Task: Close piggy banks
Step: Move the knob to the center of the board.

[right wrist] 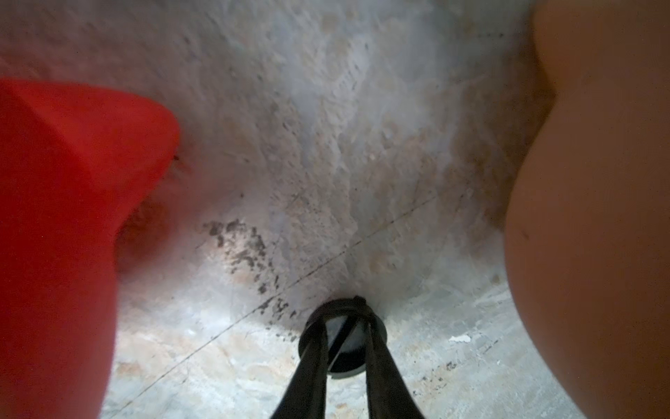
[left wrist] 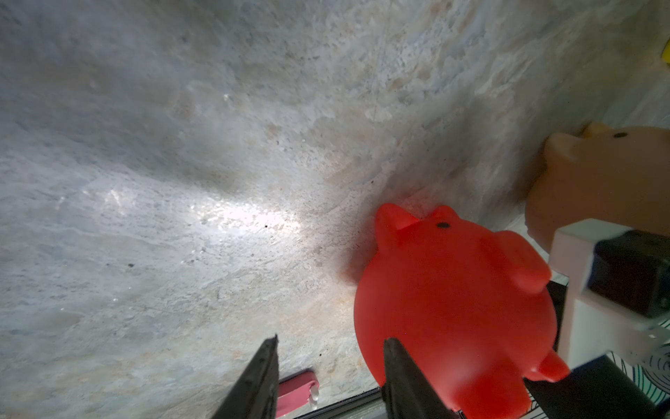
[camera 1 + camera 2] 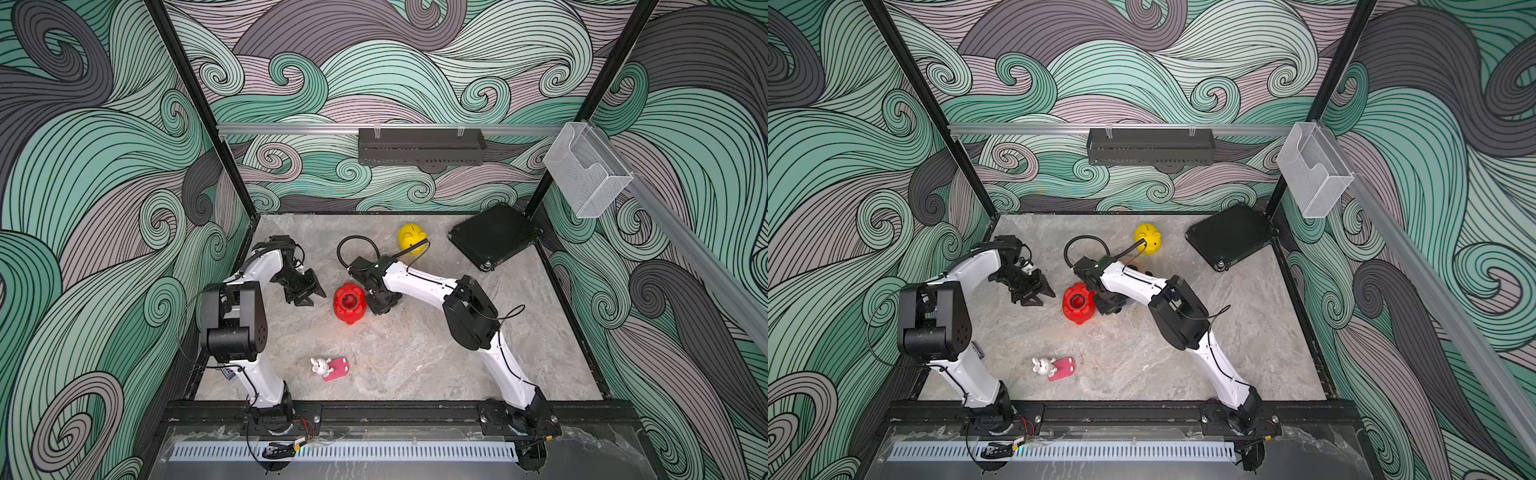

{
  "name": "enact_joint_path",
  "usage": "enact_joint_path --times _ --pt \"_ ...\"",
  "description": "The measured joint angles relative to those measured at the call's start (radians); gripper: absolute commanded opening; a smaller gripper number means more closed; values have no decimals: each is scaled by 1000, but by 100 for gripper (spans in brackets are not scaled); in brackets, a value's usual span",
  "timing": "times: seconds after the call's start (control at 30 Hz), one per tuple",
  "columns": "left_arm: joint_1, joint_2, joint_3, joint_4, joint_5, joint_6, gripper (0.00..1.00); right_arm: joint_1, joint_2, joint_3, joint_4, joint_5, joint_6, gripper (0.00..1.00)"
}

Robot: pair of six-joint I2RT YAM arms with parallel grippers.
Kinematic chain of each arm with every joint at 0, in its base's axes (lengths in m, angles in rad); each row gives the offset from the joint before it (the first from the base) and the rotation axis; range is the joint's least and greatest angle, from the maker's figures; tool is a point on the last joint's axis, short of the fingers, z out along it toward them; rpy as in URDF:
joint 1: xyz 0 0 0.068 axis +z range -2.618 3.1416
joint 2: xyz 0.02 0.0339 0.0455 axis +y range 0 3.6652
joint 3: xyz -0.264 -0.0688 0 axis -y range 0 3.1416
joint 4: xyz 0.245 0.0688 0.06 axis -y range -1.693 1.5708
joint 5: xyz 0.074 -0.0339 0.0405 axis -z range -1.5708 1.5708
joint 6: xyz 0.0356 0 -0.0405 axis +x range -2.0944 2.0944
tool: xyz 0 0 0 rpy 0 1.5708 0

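The red piggy bank (image 3: 350, 302) (image 3: 1077, 303) lies mid-table, its black-ringed belly hole facing up. The yellow piggy bank (image 3: 411, 237) (image 3: 1148, 237) stands near the back. The peach-pink piggy bank (image 2: 602, 181) (image 1: 598, 217) shows clearly only in the wrist views; my right arm hides most or all of it in both top views. My left gripper (image 3: 309, 293) (image 2: 331, 344) is open and empty, just left of the red pig (image 2: 456, 308). My right gripper (image 3: 380, 306) (image 1: 342, 312) is low on the table between the red pig (image 1: 61, 217) and the peach one, closing on a round black plug (image 1: 340, 357).
A white bunny toy (image 3: 320, 366) with a pink flat piece (image 3: 337, 368) (image 2: 295, 393) lies near the front. A flat black tray (image 3: 494, 237) lies in the back right corner. A black cable loop (image 3: 357, 245) arches off the right wrist. Patterned walls enclose the table.
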Motion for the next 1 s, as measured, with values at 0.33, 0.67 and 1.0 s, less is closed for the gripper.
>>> enact_joint_path --times 0.33,0.67,1.0 --pt "0 0 0 0 0 0 47 -1 -4 -12 8 -66 -16 15" --pt "0 1 0 0 0 0 47 19 -96 -169 44 -104 -32 6" --pt "0 19 0 0 1 0 47 46 -238 -399 132 -117 -10 0"
